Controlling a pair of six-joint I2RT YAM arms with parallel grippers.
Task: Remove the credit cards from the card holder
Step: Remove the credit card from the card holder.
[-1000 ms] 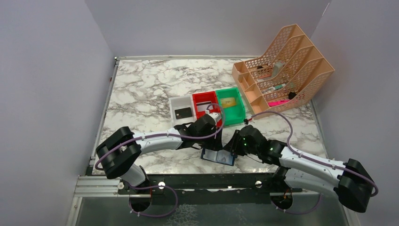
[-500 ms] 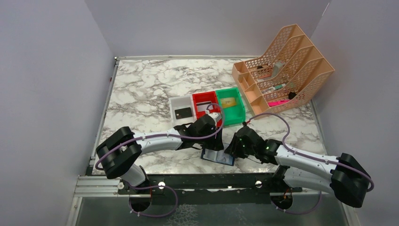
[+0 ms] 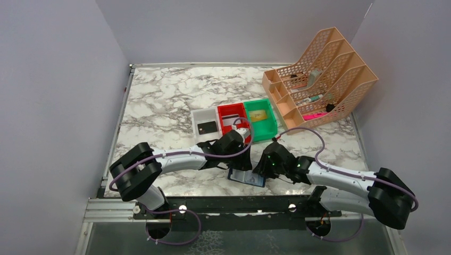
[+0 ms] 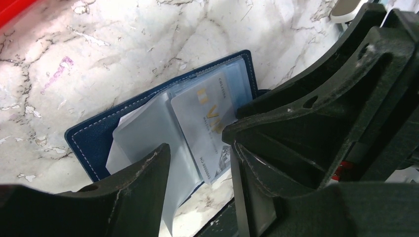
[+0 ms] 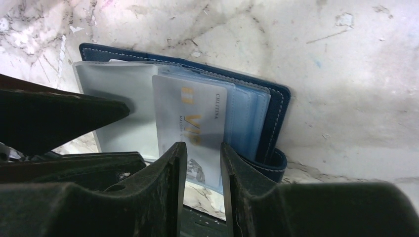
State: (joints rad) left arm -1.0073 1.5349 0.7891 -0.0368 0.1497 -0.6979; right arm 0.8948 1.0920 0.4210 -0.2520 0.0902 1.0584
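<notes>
The card holder [image 3: 246, 177] lies open on the marble surface [image 3: 159, 101] near its front edge, between the two arms, with a whitish card [image 4: 200, 123] bearing gold letters jutting from its clear sleeves. The left fingers [image 4: 133, 192] stand released, one over the sleeves and one just beside the card; the right fingers [image 5: 168, 192] are narrowly parted over the card's free edge, and whether they grip it cannot be told. Behind, a black card [image 3: 207, 127] lies in the white bin [image 3: 203, 112] and a gold card [image 3: 258, 114] in the green bin [image 3: 272, 125].
</notes>
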